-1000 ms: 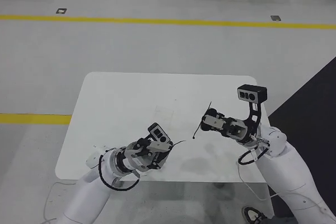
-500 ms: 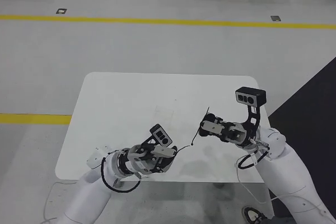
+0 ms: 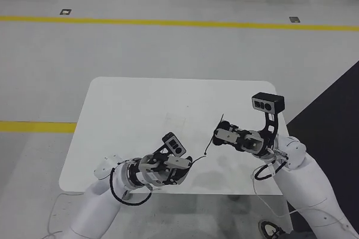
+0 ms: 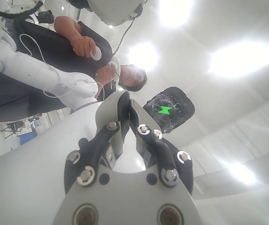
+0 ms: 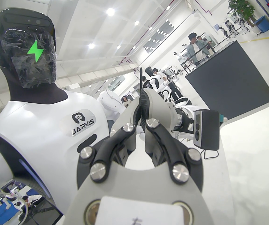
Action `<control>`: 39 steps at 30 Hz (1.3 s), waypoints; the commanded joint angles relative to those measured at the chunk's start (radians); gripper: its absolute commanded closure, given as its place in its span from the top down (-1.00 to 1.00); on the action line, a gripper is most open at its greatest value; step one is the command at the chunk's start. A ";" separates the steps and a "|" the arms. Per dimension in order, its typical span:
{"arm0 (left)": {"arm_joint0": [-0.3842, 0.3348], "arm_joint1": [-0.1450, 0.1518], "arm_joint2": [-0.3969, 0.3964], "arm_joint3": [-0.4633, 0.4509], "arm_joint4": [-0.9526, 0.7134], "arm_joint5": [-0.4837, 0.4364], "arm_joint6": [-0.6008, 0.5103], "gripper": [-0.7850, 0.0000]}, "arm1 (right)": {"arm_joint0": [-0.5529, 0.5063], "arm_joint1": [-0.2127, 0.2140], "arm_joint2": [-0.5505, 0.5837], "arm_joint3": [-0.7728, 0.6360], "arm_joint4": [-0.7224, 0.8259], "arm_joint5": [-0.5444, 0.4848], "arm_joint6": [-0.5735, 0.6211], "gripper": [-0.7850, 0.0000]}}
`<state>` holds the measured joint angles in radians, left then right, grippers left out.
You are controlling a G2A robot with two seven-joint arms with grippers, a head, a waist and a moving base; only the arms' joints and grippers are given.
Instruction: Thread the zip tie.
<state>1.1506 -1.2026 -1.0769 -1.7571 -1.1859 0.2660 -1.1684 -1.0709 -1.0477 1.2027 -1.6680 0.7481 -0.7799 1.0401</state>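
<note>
1. A big white table with round corners (image 3: 137,101) sits under both arms.
2. The grey and black right gripper (image 3: 218,132) hangs above the near right part of the table. Its fingers are squeezed tight on a long, thin, black plastic zip tie (image 3: 210,145).
3. The grey and black left gripper (image 3: 186,161) hangs over the near edge of the table. It is close to the right gripper but apart from it. Its fingers are pressed together too, and a thin dark strand (image 3: 197,158) pokes out of them.
4. The zip tie is up in the air, not on the table. It is pinched partway along. One end sticks out away from the robot, and the longer end hangs down toward the left gripper.
5. The dark strand points at that low end, and the two tips are very near. I cannot tell if they touch, or if the strand is part of the same tie.
6. I think the zip tie is very light, bendy and springy. It looks smooth, so it could slip or twist. A long free end will wobble, so it is best held close to the tip, flat sides between the fingers. The other piece is best held right beside its little hole, without covering it.
</note>
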 commanded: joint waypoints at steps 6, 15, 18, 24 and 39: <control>-0.006 -0.004 0.005 0.006 -0.007 -0.010 0.007 -1.00 | 0.000 0.000 0.000 0.000 0.000 0.000 0.000 -1.00; 0.003 -0.005 0.004 0.003 -0.003 0.003 0.002 -1.00 | 0.000 0.000 0.000 0.000 0.000 0.000 0.000 -1.00; 0.003 -0.005 0.004 0.001 0.003 0.010 -0.002 -1.00 | 0.000 0.000 0.000 0.000 0.000 0.000 0.000 -1.00; 0.002 -0.006 0.003 0.002 0.005 0.005 0.005 -1.00 | 0.000 0.000 0.000 0.000 0.000 0.000 0.000 -1.00; 0.006 -0.010 -0.001 -0.005 0.006 -0.002 0.005 -1.00 | 0.000 0.000 0.000 0.000 0.000 0.000 0.000 -1.00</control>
<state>1.1564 -1.2125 -1.0785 -1.7615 -1.1856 0.2597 -1.1638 -1.0709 -1.0477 1.2027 -1.6680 0.7481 -0.7799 1.0401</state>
